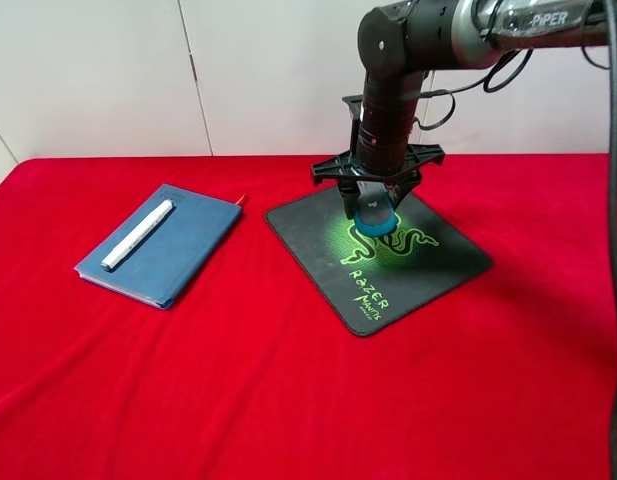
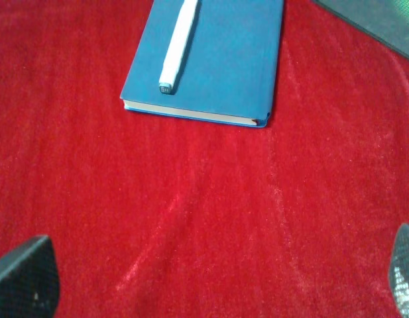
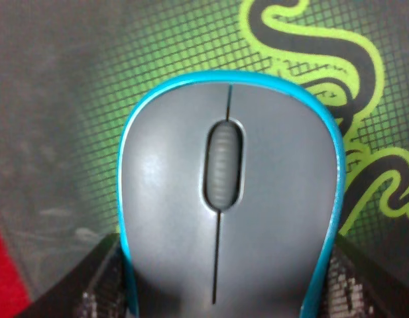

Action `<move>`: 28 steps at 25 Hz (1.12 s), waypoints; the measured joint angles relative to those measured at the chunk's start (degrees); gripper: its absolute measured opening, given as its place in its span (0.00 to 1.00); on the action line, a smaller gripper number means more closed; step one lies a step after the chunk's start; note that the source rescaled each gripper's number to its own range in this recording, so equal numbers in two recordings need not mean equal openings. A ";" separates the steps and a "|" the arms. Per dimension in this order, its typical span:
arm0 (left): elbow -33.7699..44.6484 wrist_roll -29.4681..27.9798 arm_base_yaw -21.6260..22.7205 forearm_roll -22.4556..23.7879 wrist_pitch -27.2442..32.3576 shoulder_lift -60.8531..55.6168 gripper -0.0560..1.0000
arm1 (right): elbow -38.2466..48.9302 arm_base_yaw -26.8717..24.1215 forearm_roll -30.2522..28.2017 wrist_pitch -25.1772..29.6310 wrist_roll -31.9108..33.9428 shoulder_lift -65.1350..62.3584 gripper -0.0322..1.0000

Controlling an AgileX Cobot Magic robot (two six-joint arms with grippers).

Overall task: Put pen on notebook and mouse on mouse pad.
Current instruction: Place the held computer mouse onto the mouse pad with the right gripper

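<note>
The white pen (image 1: 138, 234) (image 2: 177, 43) lies lengthwise on the closed blue notebook (image 1: 183, 250) (image 2: 231, 59) at the left of the red table. The black mouse pad (image 1: 428, 260) (image 3: 71, 99) with its green snake logo lies right of the notebook. My right gripper (image 1: 373, 212) (image 3: 221, 295) reaches straight down over the pad's far part, shut on the sides of the grey and teal mouse (image 1: 376, 222) (image 3: 224, 199). I cannot tell whether the mouse touches the pad. My left gripper (image 2: 214, 278) is open over bare cloth near the notebook's short edge, with nothing between its fingers.
A red cloth (image 1: 288, 400) covers the whole table, and a white wall stands behind it. One corner of the mouse pad (image 2: 383, 20) shows in the left wrist view. The left arm is outside the exterior view.
</note>
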 joint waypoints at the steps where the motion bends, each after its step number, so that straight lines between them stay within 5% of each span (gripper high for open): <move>1: 0.00 0.00 0.00 0.00 0.00 0.00 1.00 | 0.00 0.00 -0.10 -0.07 -0.11 0.46 0.07; 18: 0.00 0.00 0.00 0.00 0.00 0.00 1.00 | 0.00 0.00 -0.64 -3.88 -2.79 2.50 0.08; 19: 0.00 0.00 0.00 0.00 0.00 0.00 1.00 | 0.00 0.00 -0.83 -3.84 -2.79 2.50 0.26; 20: 0.00 0.00 0.00 0.00 0.00 0.00 1.00 | 0.00 0.00 -1.24 -3.84 -2.85 2.50 0.55; 22: 0.00 0.00 0.00 0.00 0.00 0.00 1.00 | 0.00 0.00 -1.97 -3.89 -3.22 2.50 0.83; 24: 0.00 0.00 0.00 0.00 0.00 0.00 1.00 | 0.00 0.00 -2.32 -3.89 -3.77 2.50 0.94; 28: 0.00 0.00 0.00 0.00 0.00 0.00 1.00 | 0.00 0.00 -2.32 -3.57 -5.21 2.50 1.00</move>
